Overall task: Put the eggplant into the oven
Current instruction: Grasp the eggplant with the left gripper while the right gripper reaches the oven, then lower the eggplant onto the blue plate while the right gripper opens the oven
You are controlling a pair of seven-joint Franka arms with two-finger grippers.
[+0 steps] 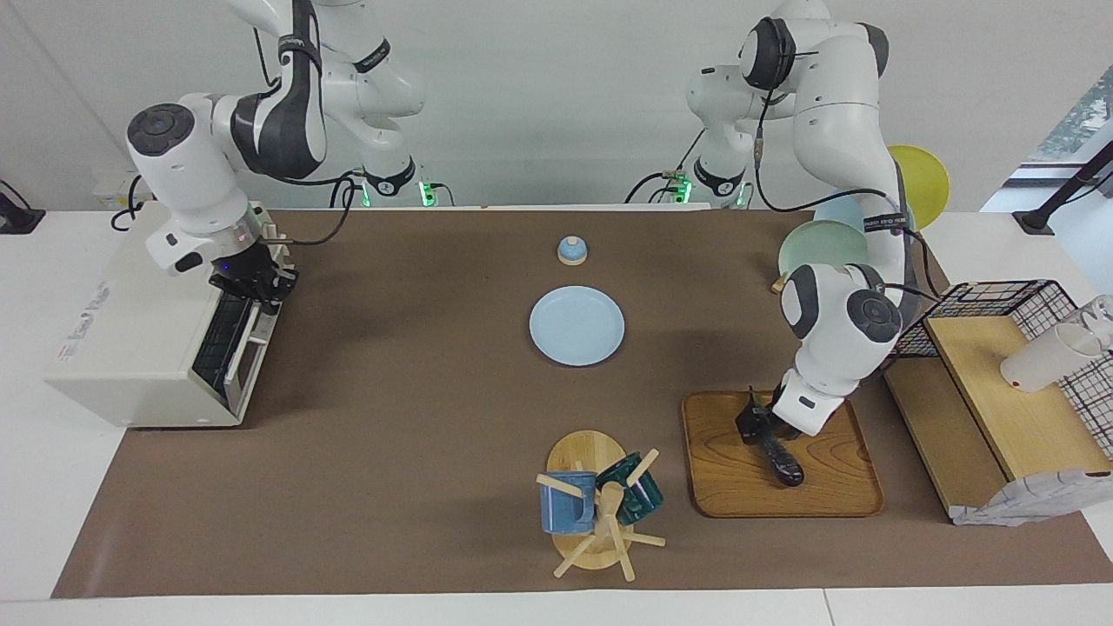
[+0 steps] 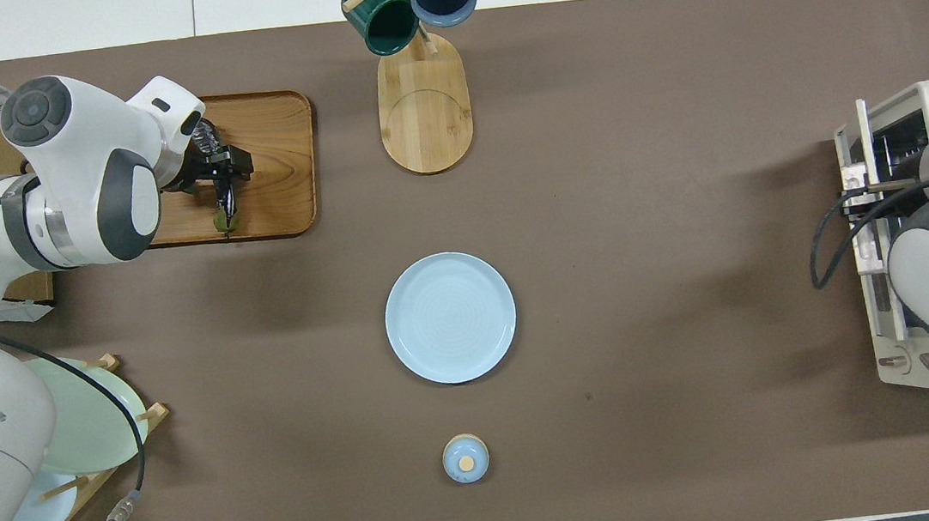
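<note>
Oven (image 1: pixel 148 335), left of frame in the facing view. Right arm bent down, its pincer (image 1: pixel 261 283) at the oven's door top; fingers shut. Left arm folded low, pincer (image 1: pixel 758 423) starting to close on eggplant (image 1: pixel 783 461) on tray (image 1: pixel 835 487), lower right.

Part of the eggplant (image 1: pixel 780 458) is covered by the left gripper (image 1: pixel 755 423) above it. In the overhead view the right gripper is hidden under its own arm, and the oven (image 2: pixel 894 155) beneath it is partly covered and cut by the picture's edge.
</note>
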